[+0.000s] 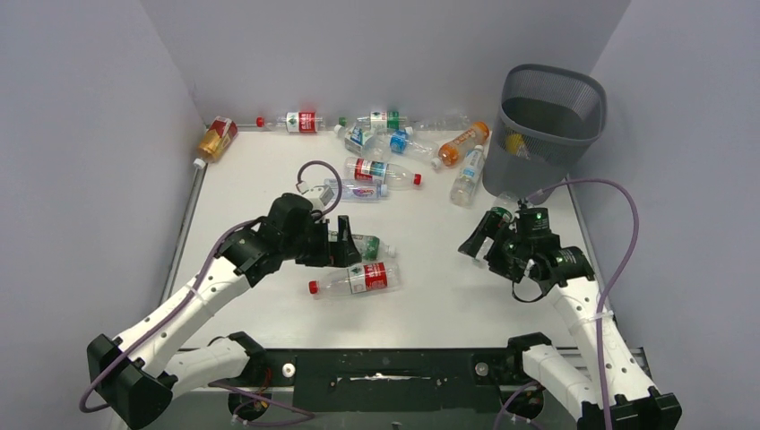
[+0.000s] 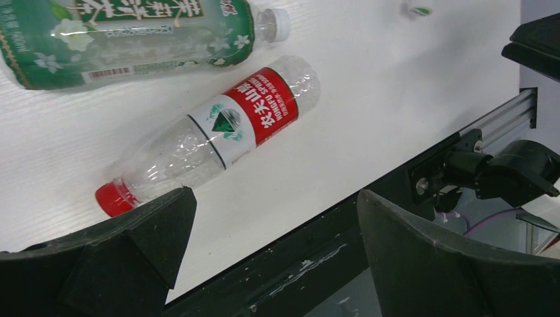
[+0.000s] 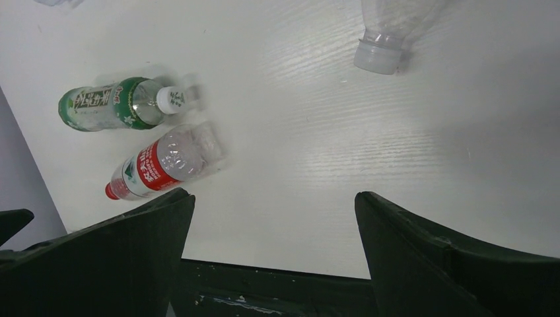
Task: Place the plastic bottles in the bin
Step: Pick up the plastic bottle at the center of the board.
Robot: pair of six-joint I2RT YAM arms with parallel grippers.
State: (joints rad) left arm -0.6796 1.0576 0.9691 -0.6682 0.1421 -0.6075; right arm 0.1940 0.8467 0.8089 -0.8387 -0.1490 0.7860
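At the ten o'clock corner of the white table [image 1: 242, 179] an amber bottle [image 1: 217, 139] lay against the wall, and more plastic bottles [image 1: 300, 122] lay scattered along the far edge toward twelve o'clock. Near the middle, the left gripper [image 2: 274, 198] hung with its jaws spread wide and nothing between them. A clear red-labelled bottle [image 2: 224, 129] with a red cap lay on its side just at its six o'clock, with a green-labelled tea bottle [image 2: 132, 33] just beside that. At one o'clock an orange bottle [image 1: 462, 143] and a clear blue-labelled bottle [image 1: 468, 175] lay near the bin [image 1: 533, 170], which stood upright in the two o'clock corner. At four o'clock the right gripper [image 3: 274, 198] was likewise spread wide and empty above a clear bottle.
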